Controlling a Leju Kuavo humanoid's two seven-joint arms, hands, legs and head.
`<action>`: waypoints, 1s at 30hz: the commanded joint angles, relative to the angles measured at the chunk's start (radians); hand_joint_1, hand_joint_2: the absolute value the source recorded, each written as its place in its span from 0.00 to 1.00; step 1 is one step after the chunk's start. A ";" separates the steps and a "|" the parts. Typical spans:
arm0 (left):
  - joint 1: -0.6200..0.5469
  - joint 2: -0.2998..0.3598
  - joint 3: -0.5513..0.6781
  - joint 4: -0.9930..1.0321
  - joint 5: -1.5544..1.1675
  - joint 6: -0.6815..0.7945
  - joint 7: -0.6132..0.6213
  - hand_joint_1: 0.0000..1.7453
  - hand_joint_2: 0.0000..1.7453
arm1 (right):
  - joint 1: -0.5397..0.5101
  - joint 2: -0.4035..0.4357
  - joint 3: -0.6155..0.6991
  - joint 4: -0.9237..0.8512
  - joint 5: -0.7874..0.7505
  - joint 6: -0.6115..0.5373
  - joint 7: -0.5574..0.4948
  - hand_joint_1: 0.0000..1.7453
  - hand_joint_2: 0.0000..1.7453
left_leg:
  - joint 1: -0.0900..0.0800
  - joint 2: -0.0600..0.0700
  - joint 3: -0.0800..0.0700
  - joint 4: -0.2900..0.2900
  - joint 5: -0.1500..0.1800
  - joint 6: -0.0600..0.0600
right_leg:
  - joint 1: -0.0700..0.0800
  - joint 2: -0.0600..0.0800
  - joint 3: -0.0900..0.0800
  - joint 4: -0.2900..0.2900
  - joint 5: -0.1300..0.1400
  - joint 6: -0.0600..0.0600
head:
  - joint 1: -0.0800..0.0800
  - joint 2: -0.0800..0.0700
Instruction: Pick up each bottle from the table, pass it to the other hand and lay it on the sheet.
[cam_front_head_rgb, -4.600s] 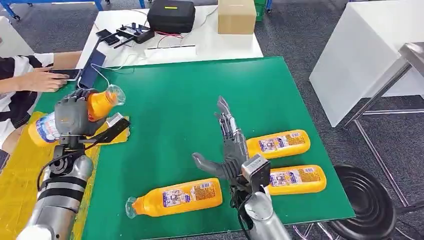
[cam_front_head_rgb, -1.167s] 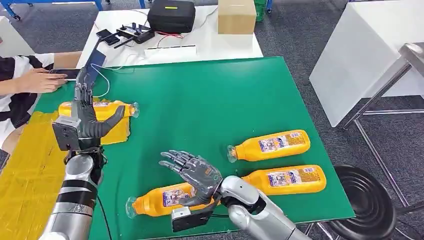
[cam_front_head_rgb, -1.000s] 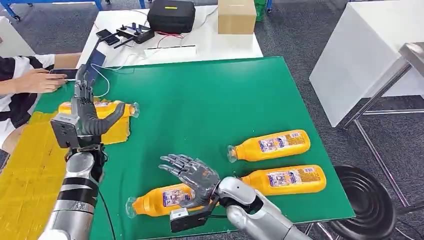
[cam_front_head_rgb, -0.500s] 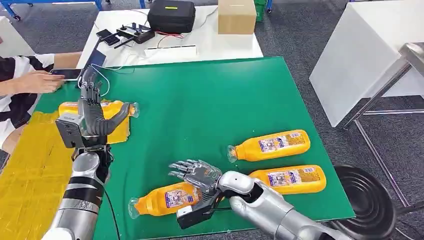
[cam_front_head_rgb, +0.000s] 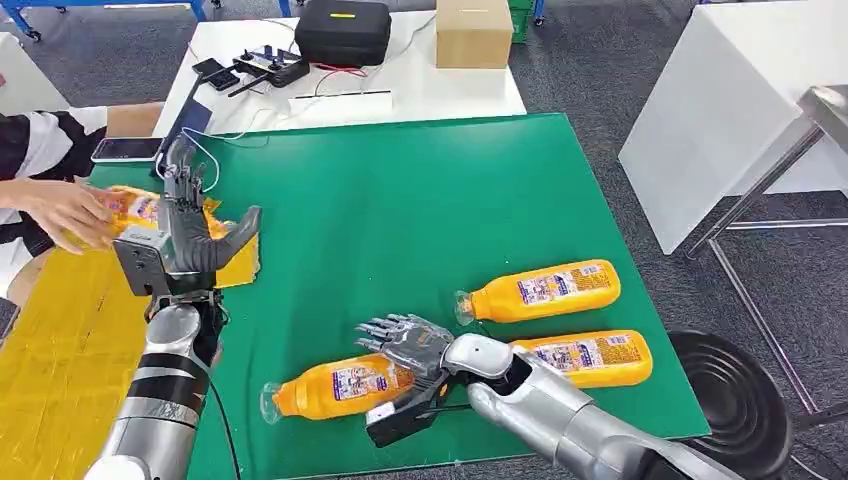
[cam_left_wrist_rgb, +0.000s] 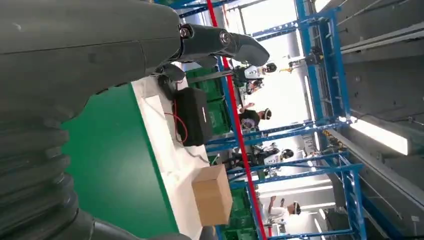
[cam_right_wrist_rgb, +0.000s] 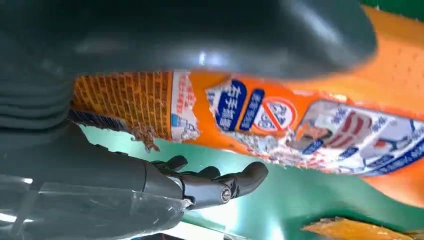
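An orange bottle (cam_front_head_rgb: 340, 386) lies on the green table (cam_front_head_rgb: 400, 200) near the front edge. My right hand (cam_front_head_rgb: 410, 345) is over its base end with fingers spread; in the right wrist view the bottle (cam_right_wrist_rgb: 280, 110) lies between the thumb and the straight fingers (cam_right_wrist_rgb: 215, 182), ungripped. Two more orange bottles (cam_front_head_rgb: 540, 290) (cam_front_head_rgb: 585, 358) lie to the right. My left hand (cam_front_head_rgb: 190, 235) stands open and empty, fingers up, at the edge of the yellow sheet (cam_front_head_rgb: 60, 330). Behind it, a person's hand (cam_front_head_rgb: 60, 210) holds another bottle (cam_front_head_rgb: 130, 208) over the sheet.
A white table behind the green one carries a black case (cam_front_head_rgb: 343, 30), a cardboard box (cam_front_head_rgb: 473, 32) and a controller (cam_front_head_rgb: 265, 68). A phone (cam_front_head_rgb: 125, 148) lies at the far left corner. A black stool (cam_front_head_rgb: 740, 400) and a white table (cam_front_head_rgb: 740, 100) stand on the right.
The person's hand has taken hold of the bottle on the sheet and drawn it left. My right hand has come down over the near bottle's base end; that bottle has shifted slightly right.
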 joint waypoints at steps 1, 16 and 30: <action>-0.035 -0.001 -0.006 0.064 0.010 -0.001 0.003 0.00 1.00 | -0.078 -0.021 0.079 0.084 0.018 0.004 0.042 0.00 0.00 | 0.001 -0.003 0.003 0.000 -0.001 -0.001 | 0.001 -0.001 0.003 0.000 -0.001 0.000 | 0.000 0.000; -0.009 -0.018 0.015 0.029 0.008 -0.018 0.009 0.00 1.00 | 0.061 0.157 -0.092 0.174 0.234 -0.279 0.188 0.00 0.00 | 0.002 -0.003 0.006 -0.001 -0.002 -0.002 | 0.002 -0.001 0.006 -0.001 -0.002 -0.001 | 0.000 0.000; 0.009 -0.033 0.014 -0.001 0.002 -0.036 0.026 0.00 1.00 | 0.089 0.246 -0.260 0.275 0.400 -0.382 0.244 0.00 1.00 | 0.002 -0.003 0.004 0.000 -0.001 -0.001 | 0.001 -0.001 0.005 -0.001 -0.002 0.000 | 0.000 0.000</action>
